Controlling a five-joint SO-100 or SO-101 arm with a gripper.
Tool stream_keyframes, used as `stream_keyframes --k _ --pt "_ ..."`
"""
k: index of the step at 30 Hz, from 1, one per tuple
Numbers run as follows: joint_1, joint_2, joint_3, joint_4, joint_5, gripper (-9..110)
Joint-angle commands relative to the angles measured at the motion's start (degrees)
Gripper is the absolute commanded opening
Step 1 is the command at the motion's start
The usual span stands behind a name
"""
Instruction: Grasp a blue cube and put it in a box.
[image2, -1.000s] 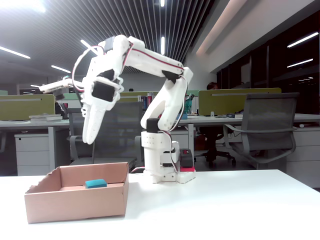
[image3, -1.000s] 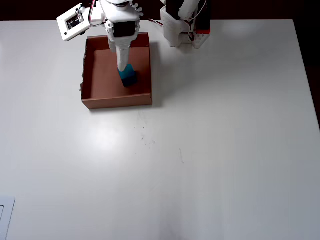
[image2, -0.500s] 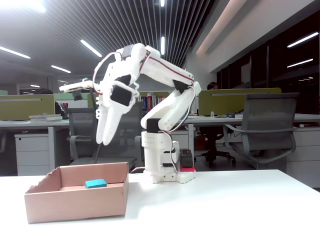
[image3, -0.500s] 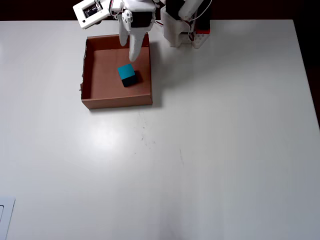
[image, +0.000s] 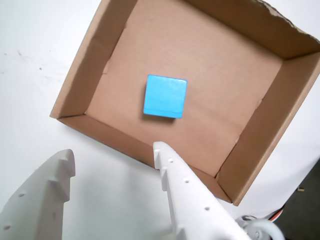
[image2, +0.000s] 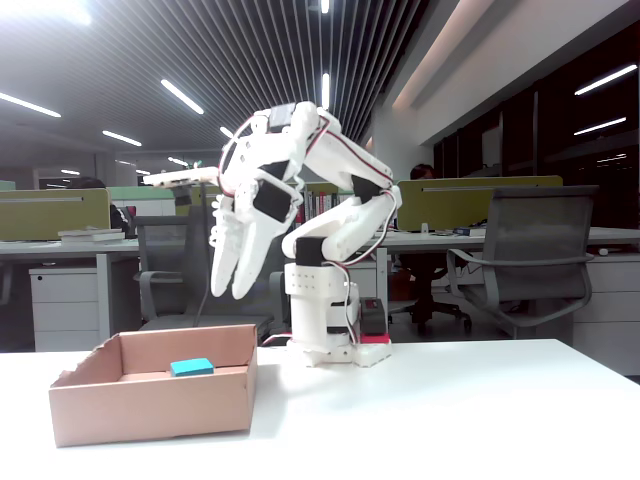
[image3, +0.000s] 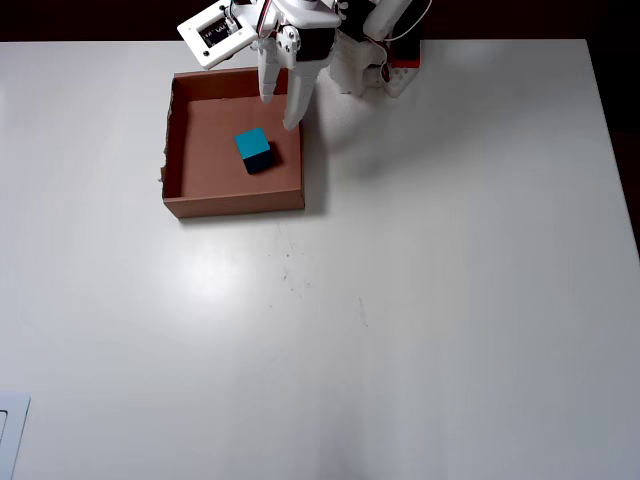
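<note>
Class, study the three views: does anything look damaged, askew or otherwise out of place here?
Only one thing: the box has a ragged, torn wall edge, visible on its left side in the overhead view. The blue cube sits flat on the box floor, slightly rotated against the walls. The gripper hangs open above, holding nothing.

**Count of things on the tabletop**

One blue cube (image: 165, 96). One box (image: 90, 60), an open cardboard tray. One robot arm (image2: 310, 230) with one pair of white jaws. One white tabletop (image3: 450, 300). In the fixed view, two empty office chairs stand beyond it, one far left (image2: 165, 270) and one far right (image2: 530, 255).
</note>
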Motion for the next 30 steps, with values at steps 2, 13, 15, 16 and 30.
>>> stream_keyframes --k 2,13,15,16,30 --pt "0.97 4.04 2.20 -1.23 -0.79 20" --pt "4.57 17.49 13.62 -0.62 -1.85 19" --pt "5.19 21.09 16.52 -0.18 -2.46 19" --pt "5.54 22.85 18.02 -0.09 -2.55 19" --pt "8.70 30.23 28.13 -1.14 -3.52 19"
